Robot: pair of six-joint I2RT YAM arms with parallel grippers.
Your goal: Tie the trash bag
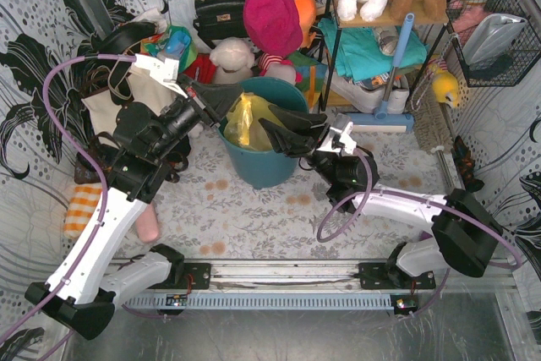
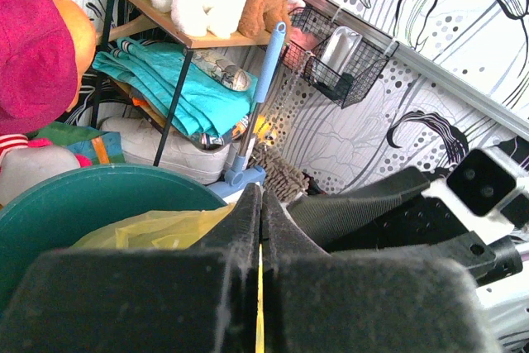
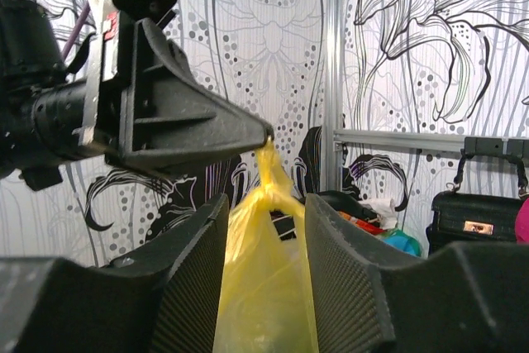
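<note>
The yellow-green trash bag (image 1: pixel 246 121) sits in the teal round bin (image 1: pixel 264 162). My left gripper (image 1: pixel 237 107) is shut on the bag's gathered top and holds it up; a thin yellow strip shows between the shut fingers (image 2: pixel 244 229) in the left wrist view. In the right wrist view the bag (image 3: pixel 264 287) hangs from the left gripper's tip, with a knot-like bunch (image 3: pixel 270 193) just below it. My right gripper (image 3: pixel 264 204) is open, one finger on each side of the bag below that bunch, without pinching it. In the top view the right gripper (image 1: pixel 266 134) sits over the bin.
A cream tote bag (image 1: pixel 106 112) stands at the left wall. A black handbag (image 1: pixel 220 10), a magenta hat (image 1: pixel 272 14) and plush toys crowd the back. A shelf (image 1: pixel 372 48) with a blue-handled brush (image 1: pixel 393 65) stands at the back right. A wire basket (image 1: pixel 494 35) hangs on the right wall.
</note>
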